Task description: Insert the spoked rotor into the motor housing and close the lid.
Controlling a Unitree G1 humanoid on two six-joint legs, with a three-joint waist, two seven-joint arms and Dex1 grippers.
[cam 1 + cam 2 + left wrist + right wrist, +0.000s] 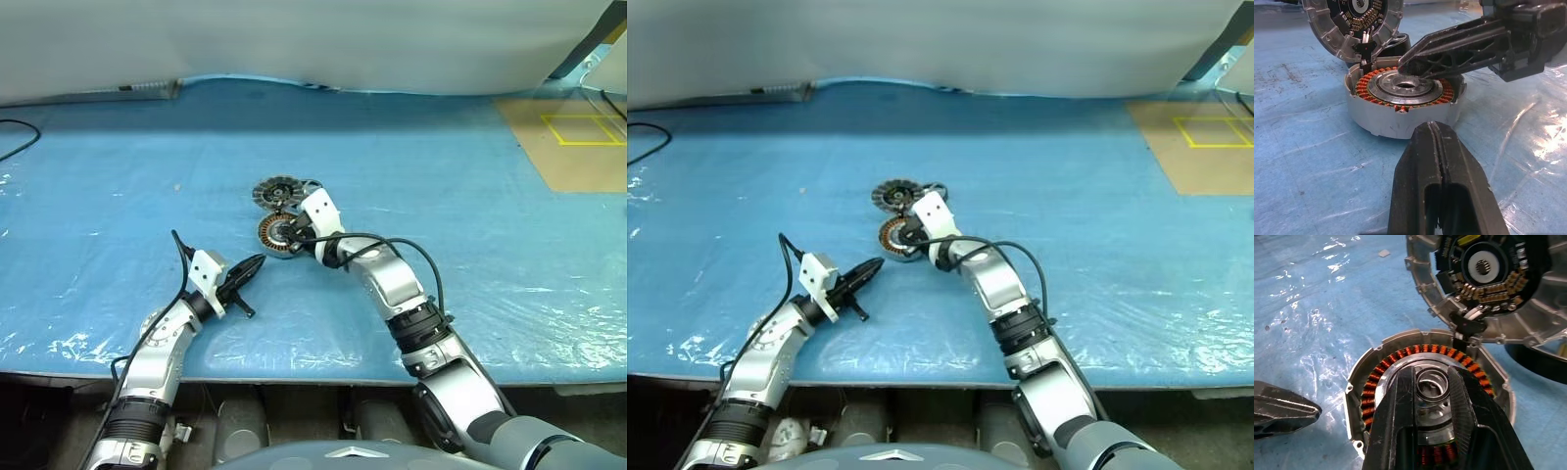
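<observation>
Right claw [1431, 382] over motor housing [1376, 377]

1. Head cameras look forward and down over the blue desk [441, 196], both arms in frame.
2. Each wrist camera peers close along its own claw.
3. All four views share the motor housing [1400, 105] and the lid [1484, 279].

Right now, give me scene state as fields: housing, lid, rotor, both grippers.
motor housing: upright on the blue sheet, windings exposed
lid: open, tilted up behind the housing
spoked rotor: dark rim beside the lid, mostly hidden, not inserted
right gripper: fingers slightly apart over the housing hub, holding nothing
left gripper: shut, empty, short of the housing
</observation>
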